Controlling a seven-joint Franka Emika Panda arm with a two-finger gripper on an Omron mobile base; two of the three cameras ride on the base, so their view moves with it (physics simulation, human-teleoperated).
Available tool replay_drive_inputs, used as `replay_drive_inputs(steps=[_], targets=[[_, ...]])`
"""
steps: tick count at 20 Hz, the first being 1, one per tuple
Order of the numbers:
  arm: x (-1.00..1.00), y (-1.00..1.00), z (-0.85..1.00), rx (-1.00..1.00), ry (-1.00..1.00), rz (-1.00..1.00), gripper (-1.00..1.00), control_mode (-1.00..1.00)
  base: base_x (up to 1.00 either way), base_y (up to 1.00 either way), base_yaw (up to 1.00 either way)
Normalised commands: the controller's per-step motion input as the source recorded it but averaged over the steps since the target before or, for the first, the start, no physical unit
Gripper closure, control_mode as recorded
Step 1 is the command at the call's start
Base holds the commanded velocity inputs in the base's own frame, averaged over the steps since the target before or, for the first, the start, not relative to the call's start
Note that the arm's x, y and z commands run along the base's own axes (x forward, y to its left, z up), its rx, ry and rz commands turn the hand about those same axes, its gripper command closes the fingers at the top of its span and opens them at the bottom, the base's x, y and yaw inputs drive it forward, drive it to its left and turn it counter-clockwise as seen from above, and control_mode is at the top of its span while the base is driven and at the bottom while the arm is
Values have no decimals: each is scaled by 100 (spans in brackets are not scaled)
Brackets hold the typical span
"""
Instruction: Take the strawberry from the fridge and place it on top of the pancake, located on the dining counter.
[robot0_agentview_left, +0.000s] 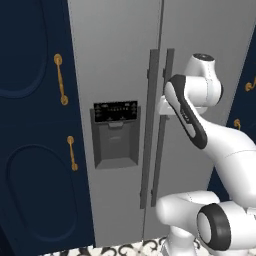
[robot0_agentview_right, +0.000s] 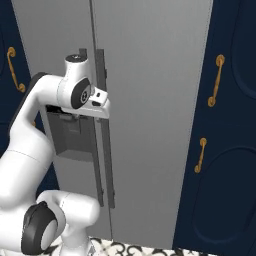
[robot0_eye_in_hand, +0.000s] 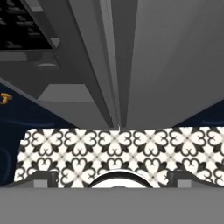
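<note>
Fridge (robot0_agentview_left: 120, 75) doors closed; strawberry presumably inside, unseen. Gripper (robot0_eye_in_hand: 112, 180) jaws spread, holding nothing, at the right-door handle (robot0_agentview_left: 161, 145), looking down along it to the floor (robot0_eye_in_hand: 109, 148). Handle's long axis vertical; jaws likely need to straddle it.

A floor of white tiles with black floral patterns (robot0_eye_in_hand: 113, 153) carries the tall light grey two-door fridge (robot0_agentview_left: 120, 60), doors closed.

White arm (robot0_agentview_left: 227, 145), rounded glossy segs, black joint bands, 2 dark tool tips
</note>
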Motion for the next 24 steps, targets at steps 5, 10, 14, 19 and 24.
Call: replay_drive_inputs(steps=[5,10,14,19,24], targets=[[0,0,0,0,0,0,-100,100,-6,6,0],[0,0,0,0,0,0,-100,100,-25,29,-5],[0,0,0,0,0,0,-100,100,-18,30,-7],[0,0,0,0,0,0,-100,100,-32,7,-7],[0,0,0,0,0,0,-100,100,-40,2,-4]])
